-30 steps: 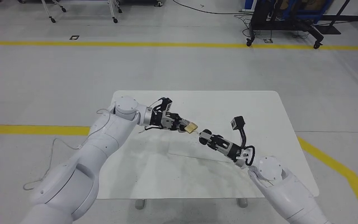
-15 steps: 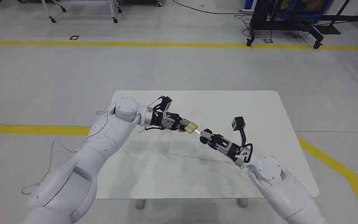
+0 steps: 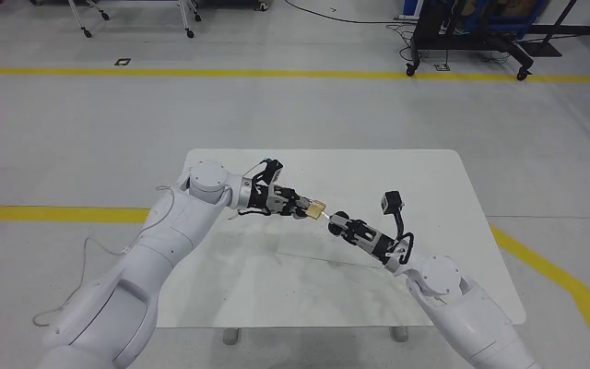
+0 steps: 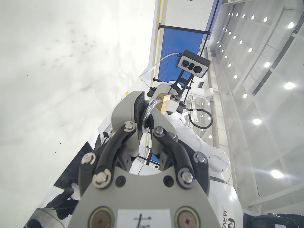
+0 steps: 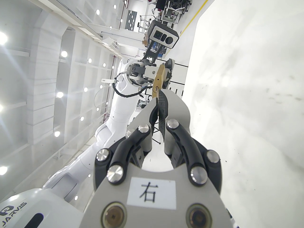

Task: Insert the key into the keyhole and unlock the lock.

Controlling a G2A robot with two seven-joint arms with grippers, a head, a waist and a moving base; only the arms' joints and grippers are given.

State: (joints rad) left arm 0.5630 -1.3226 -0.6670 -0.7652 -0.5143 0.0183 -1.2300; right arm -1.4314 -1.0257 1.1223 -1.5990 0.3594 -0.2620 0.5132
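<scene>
Above the middle of the white table [image 3: 433,184], in the top view, the brass lock [image 3: 315,209] hangs in the air, off the surface. The left gripper [image 3: 304,206] meets the lock from one side. The right gripper [image 3: 336,222] faces it from the opposite side, just beside it. The key [image 3: 325,217] is a thin pale sliver bridging the small gap between that gripper and the lock.

In the left wrist view, the left gripper [image 4: 148,106] is nearly closed. Its fingers [image 4: 125,112] are clamped on the silver shackle [image 4: 151,109], and the lock [image 4: 164,102] itself sticks out past the tips.

In the right wrist view, the right gripper [image 5: 158,100] is pinched tight on the key, which is mostly hidden between the pads [image 5: 163,106]. Just beyond them is the lock [image 5: 158,77], its bottom face turned toward the gripper. I cannot tell how deep the key sits.
</scene>
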